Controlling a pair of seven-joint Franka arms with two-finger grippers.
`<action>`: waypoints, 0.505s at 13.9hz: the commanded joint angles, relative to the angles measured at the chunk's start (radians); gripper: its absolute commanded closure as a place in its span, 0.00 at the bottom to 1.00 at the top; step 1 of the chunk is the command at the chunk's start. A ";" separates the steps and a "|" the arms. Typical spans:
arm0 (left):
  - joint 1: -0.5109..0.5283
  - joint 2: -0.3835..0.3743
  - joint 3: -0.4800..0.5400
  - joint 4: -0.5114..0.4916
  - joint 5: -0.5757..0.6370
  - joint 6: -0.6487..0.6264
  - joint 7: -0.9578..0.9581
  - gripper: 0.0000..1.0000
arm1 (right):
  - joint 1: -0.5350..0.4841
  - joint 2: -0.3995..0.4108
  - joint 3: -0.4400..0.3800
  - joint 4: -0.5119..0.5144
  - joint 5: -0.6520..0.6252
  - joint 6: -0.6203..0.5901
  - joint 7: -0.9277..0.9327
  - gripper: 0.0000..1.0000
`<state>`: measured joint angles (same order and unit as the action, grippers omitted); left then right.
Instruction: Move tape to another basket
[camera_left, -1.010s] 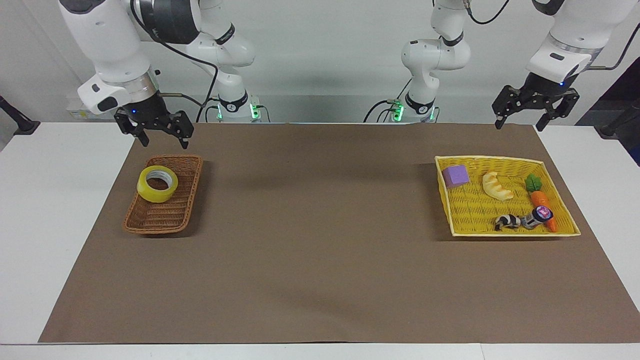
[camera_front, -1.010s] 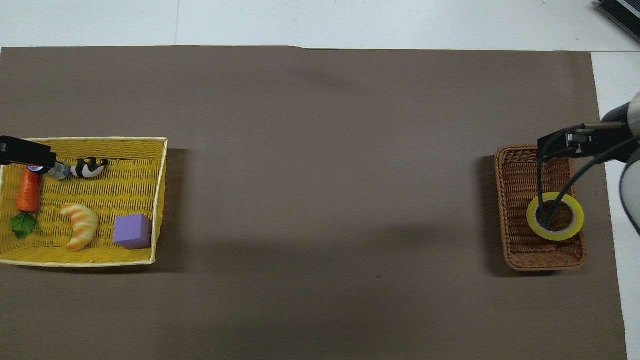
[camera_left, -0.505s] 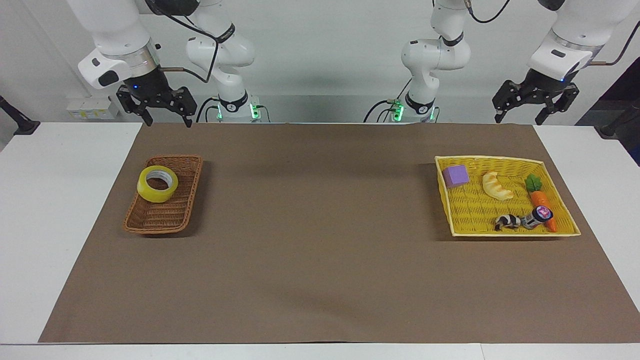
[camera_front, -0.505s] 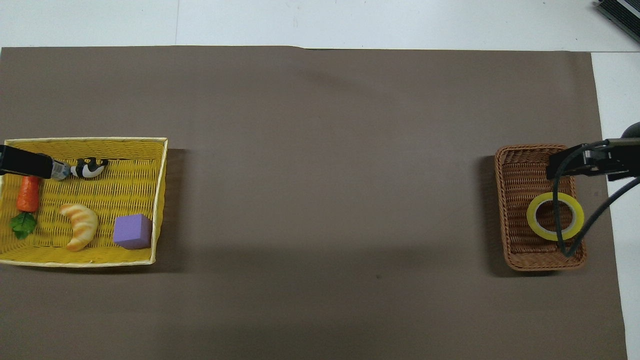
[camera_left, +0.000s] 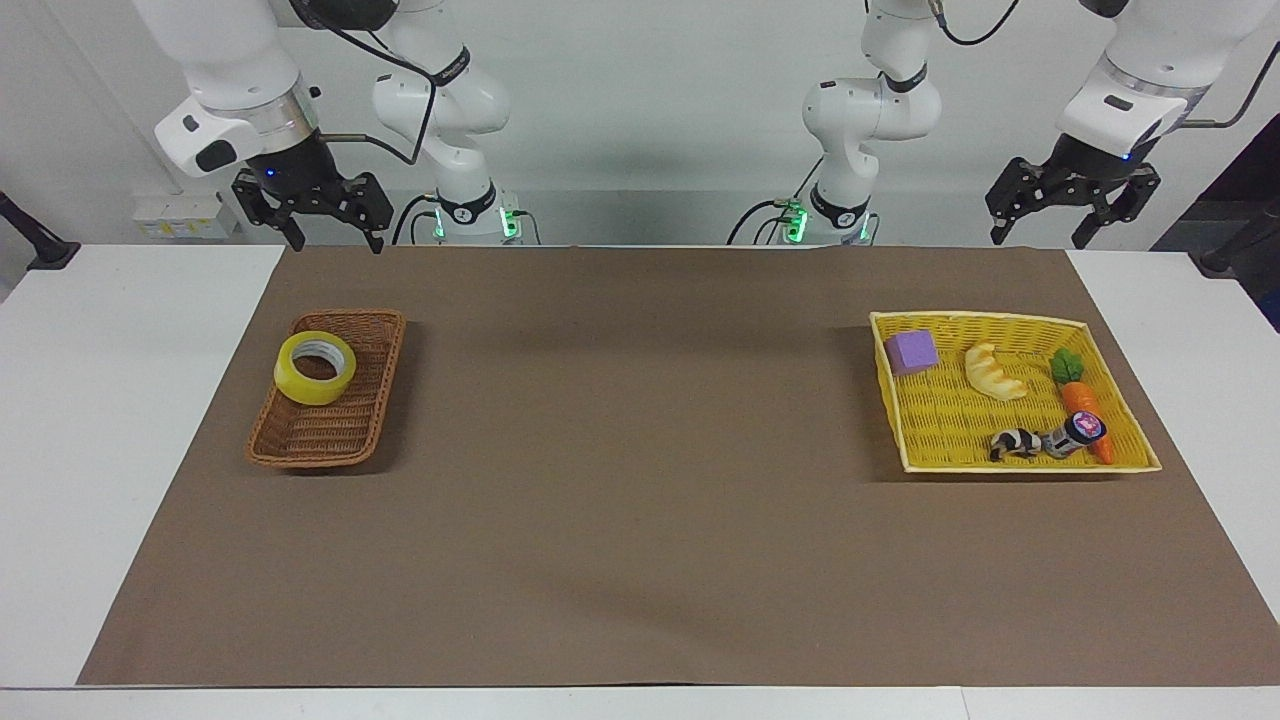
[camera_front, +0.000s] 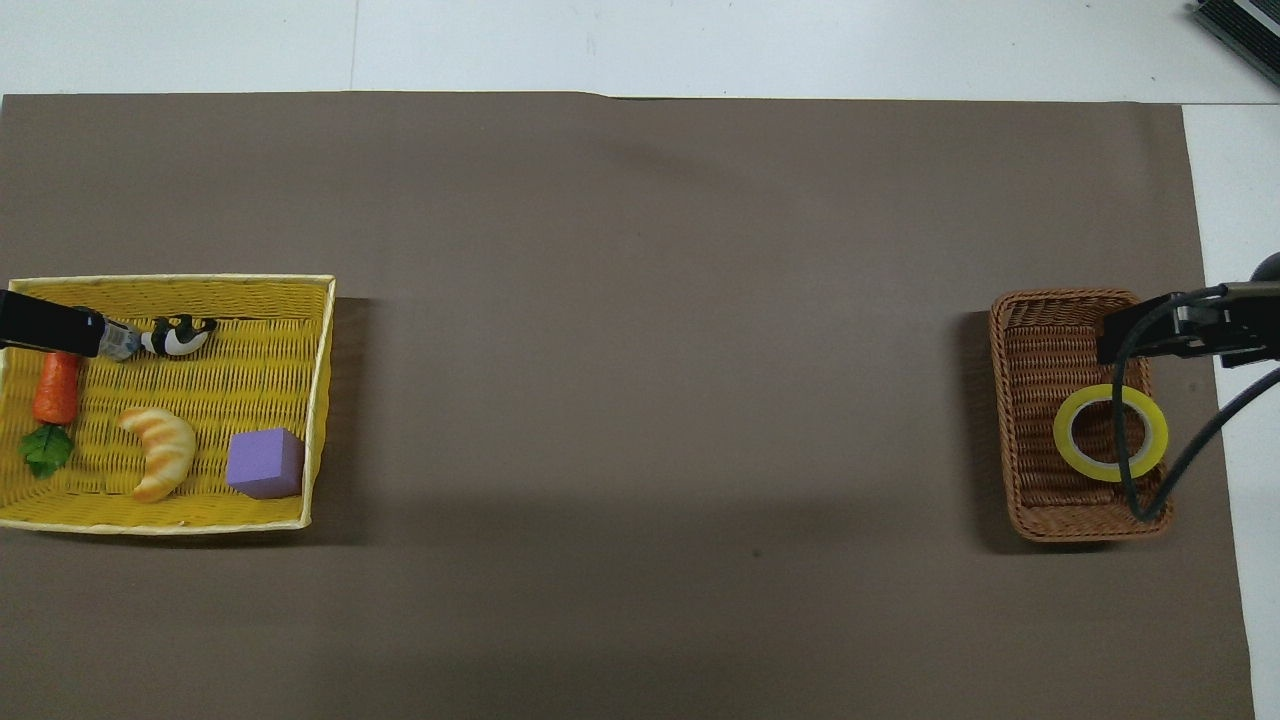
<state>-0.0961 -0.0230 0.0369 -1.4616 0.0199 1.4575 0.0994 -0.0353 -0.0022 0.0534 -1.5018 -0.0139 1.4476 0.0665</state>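
- My worktop (camera_left: 640, 560) carries the brown basket (camera_left: 300, 440) toward the right arm's end.
- The tape (camera_left: 315, 367) lies flat in it.
- Right end effector (camera_left: 327, 238) hangs open over the worktop's robot-side edge.
- Left end effector (camera_left: 1036, 237) waits open, well apart.

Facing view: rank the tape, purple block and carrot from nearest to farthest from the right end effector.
From the right end effector, raised over the table edge:
1. Tape, in the brown basket just beneath it.
2. Purple block, in the yellow basket at the left arm's end.
3. Carrot, same basket, outermost.
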 joint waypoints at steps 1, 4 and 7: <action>0.012 0.006 -0.009 0.017 0.005 -0.011 0.003 0.00 | -0.014 -0.016 0.003 -0.015 0.022 -0.012 -0.013 0.00; 0.012 0.005 -0.009 0.014 0.005 -0.009 0.005 0.00 | -0.014 -0.018 0.003 -0.015 0.022 -0.009 -0.013 0.00; 0.012 0.002 -0.009 0.007 0.005 -0.006 0.003 0.00 | -0.015 -0.018 0.003 -0.015 0.022 -0.010 -0.013 0.00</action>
<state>-0.0961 -0.0230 0.0362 -1.4616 0.0199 1.4575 0.0995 -0.0364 -0.0024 0.0533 -1.5023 -0.0138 1.4476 0.0665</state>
